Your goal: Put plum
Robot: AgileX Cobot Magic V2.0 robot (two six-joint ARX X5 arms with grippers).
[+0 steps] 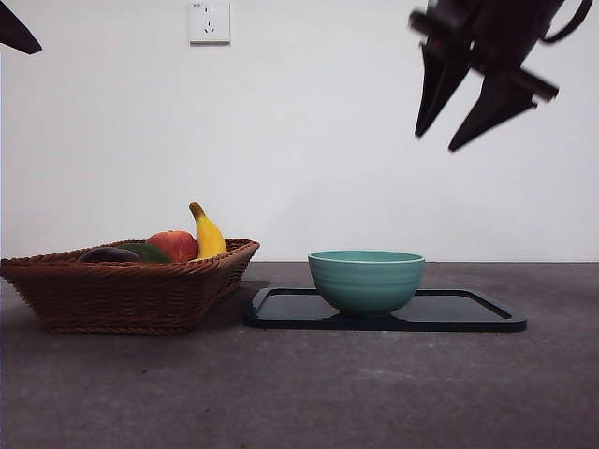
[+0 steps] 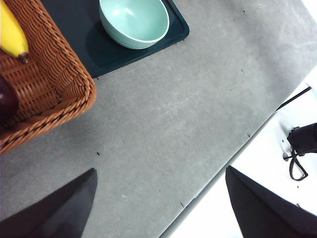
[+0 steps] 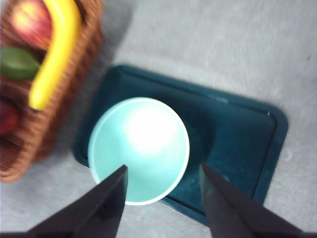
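While the plum (image 1: 108, 254) lay low in the wicker basket (image 1: 122, 297) at the lower left of the front view, only its dark rounded top showed above the woven rim. Just beside it sat a dark green fruit (image 1: 145, 251), then a red-orange apple (image 1: 174, 245), and a banana (image 1: 208, 235) leaned upright against the basket's far right corner. In the left wrist view a sliver of the plum's maroon skin showed at the left edge, inside the basket wall, with the banana's tip above it at the upper left corner.

To the right of the basket, a black tray (image 1: 468, 313) lay flat on the grey table (image 1: 299, 393), its left end near the basket's right rim. A teal bowl (image 1: 366, 280) stood upright on the left half of the tray, and the right wrist view showed nothing in it.

At the upper right of the front view the right gripper (image 1: 460, 120) hung high in the air with its two jaws spread apart and nothing between them; its wrist view looked straight down on the bowl. The left gripper (image 2: 161, 203) also had its jaws spread wide, holding nothing, above bare table near the table's edge, well apart from the basket. A white wall socket (image 1: 209, 22) sat at the top of the front view, left of centre.
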